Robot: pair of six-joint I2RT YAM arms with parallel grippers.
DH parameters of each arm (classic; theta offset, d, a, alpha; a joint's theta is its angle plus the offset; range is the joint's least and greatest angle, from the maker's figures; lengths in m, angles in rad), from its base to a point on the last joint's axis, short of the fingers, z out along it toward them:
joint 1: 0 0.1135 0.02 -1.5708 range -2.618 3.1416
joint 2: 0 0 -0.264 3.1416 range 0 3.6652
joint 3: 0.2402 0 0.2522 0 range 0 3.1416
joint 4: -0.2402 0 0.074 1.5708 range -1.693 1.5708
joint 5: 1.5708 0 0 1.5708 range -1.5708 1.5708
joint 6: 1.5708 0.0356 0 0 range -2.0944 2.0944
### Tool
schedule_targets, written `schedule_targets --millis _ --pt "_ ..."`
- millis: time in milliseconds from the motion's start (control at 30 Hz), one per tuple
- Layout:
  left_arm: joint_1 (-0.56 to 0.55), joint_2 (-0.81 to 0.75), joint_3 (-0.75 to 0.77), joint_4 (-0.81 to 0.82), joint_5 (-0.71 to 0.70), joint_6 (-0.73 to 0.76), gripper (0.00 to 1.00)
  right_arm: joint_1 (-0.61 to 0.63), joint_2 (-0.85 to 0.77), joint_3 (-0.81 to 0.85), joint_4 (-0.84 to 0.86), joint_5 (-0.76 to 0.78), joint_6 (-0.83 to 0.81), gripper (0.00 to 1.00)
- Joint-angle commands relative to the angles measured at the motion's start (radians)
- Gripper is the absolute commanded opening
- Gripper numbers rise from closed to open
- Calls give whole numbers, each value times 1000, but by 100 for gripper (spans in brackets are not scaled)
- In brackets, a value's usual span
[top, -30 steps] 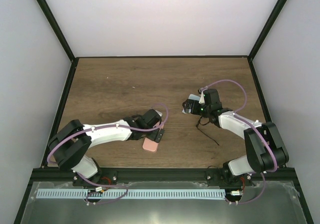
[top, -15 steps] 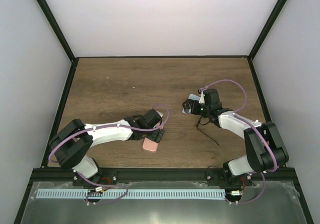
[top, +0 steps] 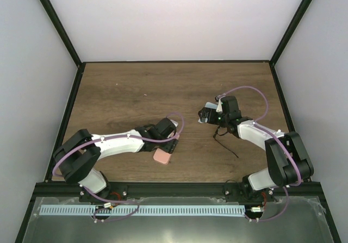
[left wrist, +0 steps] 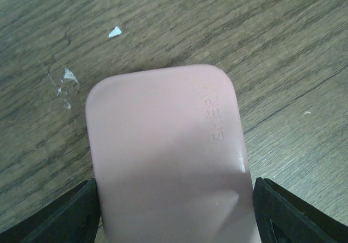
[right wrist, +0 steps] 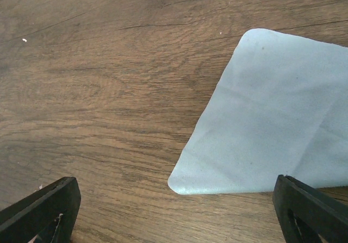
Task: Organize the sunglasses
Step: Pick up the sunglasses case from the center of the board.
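Note:
The sunglasses [top: 224, 138], a thin black pair, lie on the wood just right of centre, beside my right forearm. They show in neither wrist view. My left gripper [top: 167, 144] is low over the pink case [left wrist: 163, 145]. Its black fingers [left wrist: 70, 216] press against both long sides of the case, which rests flat on the table. Over the light blue cloth [right wrist: 277, 123], my right gripper [right wrist: 174, 205] stands open. A corner of the cloth lies between its fingers, which touch nothing.
The wooden table [top: 125, 96] is bounded by a black frame and white walls. A few small white flecks [left wrist: 65, 80] mark the wood just beyond the case. Both arms reach in from the near edge.
My left gripper's fingers have closed in onto the sides of the pink case, which shifted slightly. The right arm has not moved.

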Motion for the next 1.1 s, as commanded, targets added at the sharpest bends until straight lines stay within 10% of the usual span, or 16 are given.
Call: schedule_targets --millis 0,433,1067 --pt "-2 -28 -8 23 45 7 65 2 13 33 -30 -6 -3 100" --pt "-2 6 2 13 38 10 100 2 13 33 -32 -7 -4 100" --pt "-5 34 11 9 60 28 94 2 14 34 -32 -11 -4 100"
